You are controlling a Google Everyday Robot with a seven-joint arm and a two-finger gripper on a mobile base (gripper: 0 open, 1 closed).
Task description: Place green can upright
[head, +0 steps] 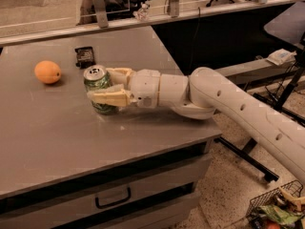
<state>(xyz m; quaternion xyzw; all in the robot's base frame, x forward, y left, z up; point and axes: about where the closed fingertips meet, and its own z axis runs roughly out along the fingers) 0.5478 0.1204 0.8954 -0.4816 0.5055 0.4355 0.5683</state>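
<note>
The green can (pixel 99 88), green and white patterned with a silver top and pull tab, stands upright on the grey table (pixel 57 137) near its middle. My gripper (pixel 102 86) reaches in from the right at table height. One finger (pixel 110 98) lies across the can's front and the other passes behind it. The fingers are opening around the can's sides. The can's base seems to rest on the table top.
An orange (pixel 47 72) lies on the table to the left of the can. A small flat black packet (pixel 85 56) lies behind the can. A railing runs along the table's far edge. The table's right edge is beneath my arm. A wire basket (pixel 276 209) sits on the floor at bottom right.
</note>
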